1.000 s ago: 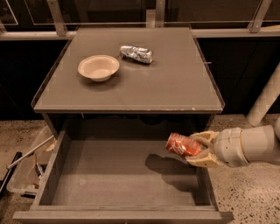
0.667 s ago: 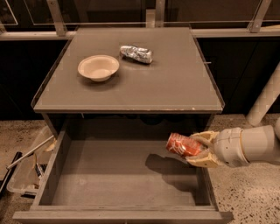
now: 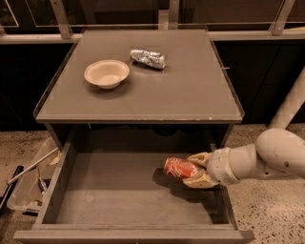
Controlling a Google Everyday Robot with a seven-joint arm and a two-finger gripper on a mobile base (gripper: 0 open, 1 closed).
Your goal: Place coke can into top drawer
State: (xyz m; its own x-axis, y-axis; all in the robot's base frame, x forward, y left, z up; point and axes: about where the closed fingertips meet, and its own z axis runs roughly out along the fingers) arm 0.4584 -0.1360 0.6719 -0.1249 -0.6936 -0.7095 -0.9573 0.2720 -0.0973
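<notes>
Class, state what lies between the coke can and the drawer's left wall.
Only the bare floor of the top drawer, as the camera view shows. The gripper, over its right side, holds the coke can.

This looks like a robot test lab rather than a home. It has a speckled polished floor (image 3: 267, 214), dark glass panels (image 3: 119, 12) in metal framing and a lone grey cabinet surface (image 3: 190, 86). A clear plastic bin (image 3: 21, 202) of oddments sits on the floor. A white robot arm (image 3: 267, 159) holds its hand (image 3: 189, 169), clasping the coke can (image 3: 177, 167), over the right side of the top drawer (image 3: 119, 195).
</notes>
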